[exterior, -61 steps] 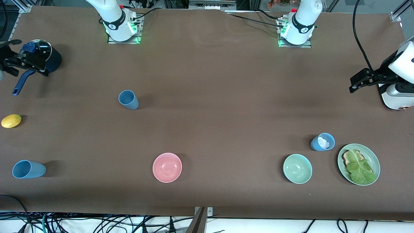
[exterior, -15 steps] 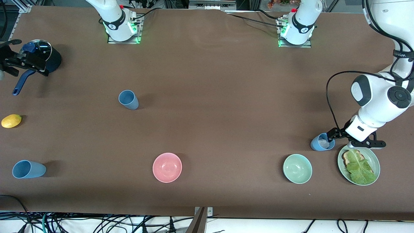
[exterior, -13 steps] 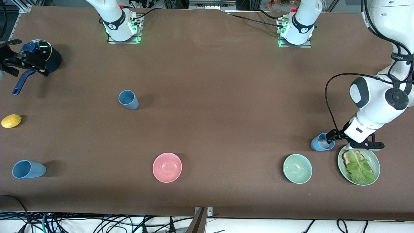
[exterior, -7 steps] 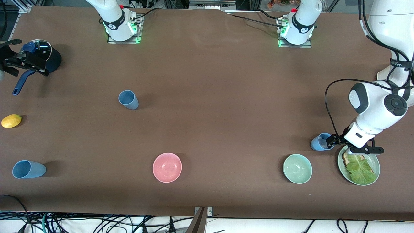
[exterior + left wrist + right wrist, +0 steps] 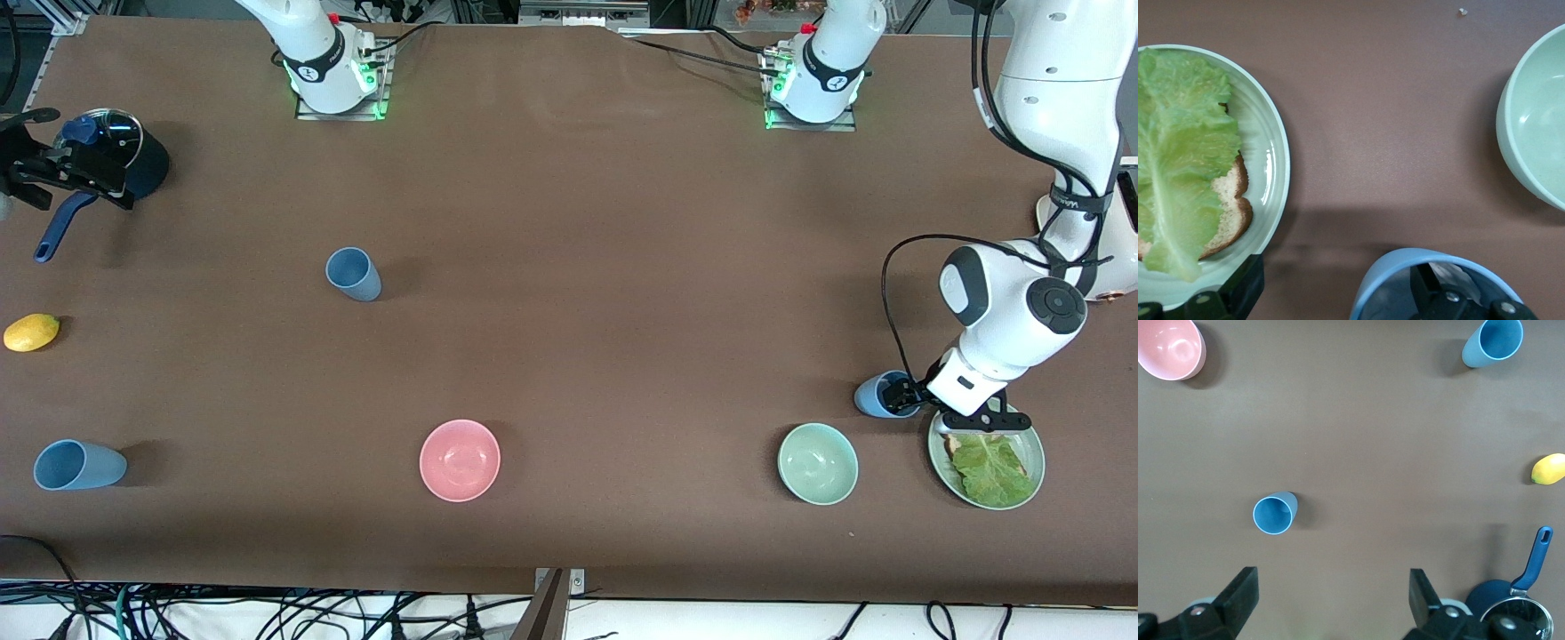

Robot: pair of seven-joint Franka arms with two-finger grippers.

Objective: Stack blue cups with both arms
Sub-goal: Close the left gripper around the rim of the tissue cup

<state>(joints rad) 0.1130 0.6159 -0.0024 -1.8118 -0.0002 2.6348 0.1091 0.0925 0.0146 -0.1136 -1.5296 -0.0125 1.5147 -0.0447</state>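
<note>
Front view, we see the left hand (image 5: pixel 909 394) low, fingers spread astride a blue cup's (image 5: pixel 876 396) rim, right hand (image 5: pixel 49 173) open, waiting over the saucepan (image 5: pixel 133 160).

A robotics lab set up as a mock kitchen. A wide brown tabletop (image 5: pixel 569 356) fills the frame. Two white robot arms are bolted to metal base plates along its top edge, each base glowing green: the right arm's base (image 5: pixel 333 76) at upper left of the frame, the left arm's base (image 5: pixel 813 84) at upper right. Aluminium frame rails (image 5: pixel 53 22) show in the top corners, and a tangle of black cables (image 5: pixel 267 613) hangs along the bottom edge. Household props sit scattered: blue cups (image 5: pixel 354 273), a pink bowl (image 5: pixel 460 460), a saucepan (image 5: pixel 124 160), a lemon (image 5: pixel 31 332).
</note>
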